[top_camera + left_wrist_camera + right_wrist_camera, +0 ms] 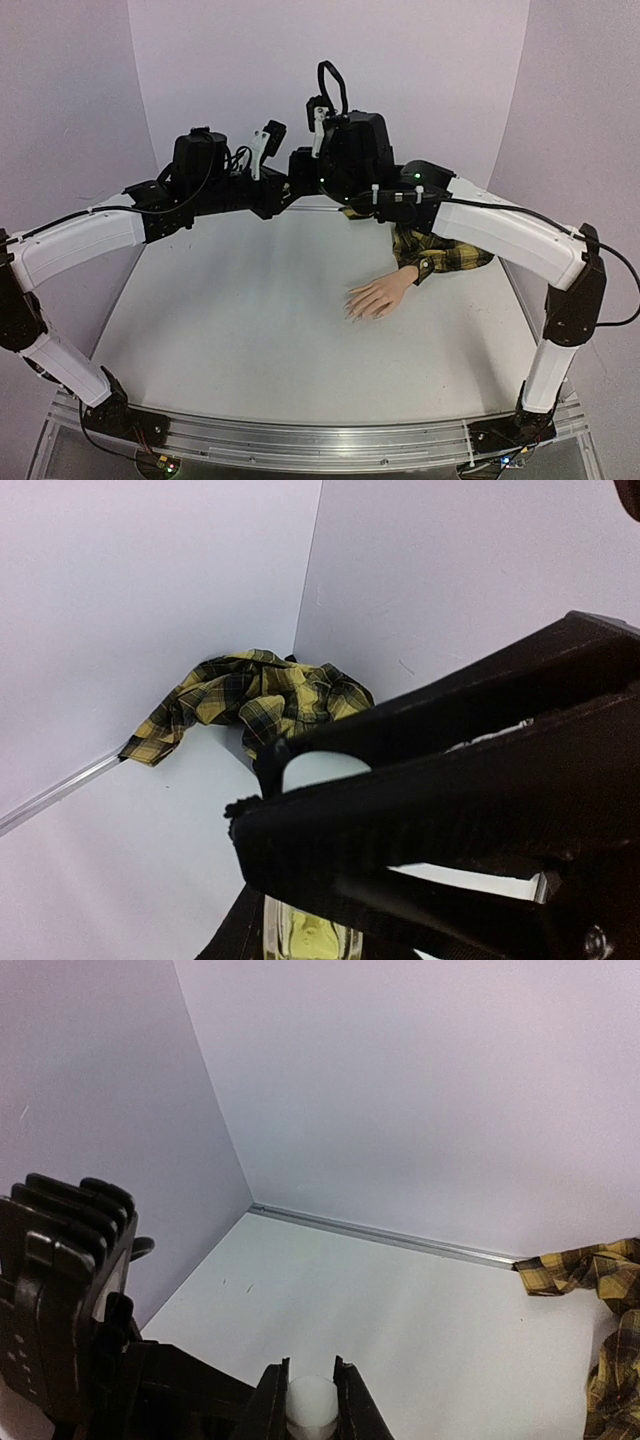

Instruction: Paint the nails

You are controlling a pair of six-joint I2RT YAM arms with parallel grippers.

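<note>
Over the far edge of the tabletop (250,320), about mid-way along it: both arms reach in from either side and meet, raised off the surface.

Right pincer (310,1390): jaws nearly closed, clamped on either side of a small white cap (310,1397). Cap sits upright between the two fingertips, touching both.

Left pincer (300,950): mostly hidden. Its wrist view is crossed by the black body of the right pincer. Below that, at the bottom edge of the view, part of a small bottle (310,935) of yellowish liquid shows, with a dark finger against its left side. The other side is covered. Cannot tell how far this pincer is open, or whether it truly grips the bottle.

Mannequin hand (380,297): skin-coloured, lying flat on the right half of the tabletop, well clear of both pincers. Fingers point toward the left and slightly toward the near edge.

The nails (355,310): at those fingertips, too small in the overhead view to make out their colour or finish.

Sleeve (445,250): yellow-and-black plaid, bunched, running from the wrist back toward the far right corner, partly under the right arm. The left wrist view shows it heaped against the pale lilac back wall (300,60).
</note>
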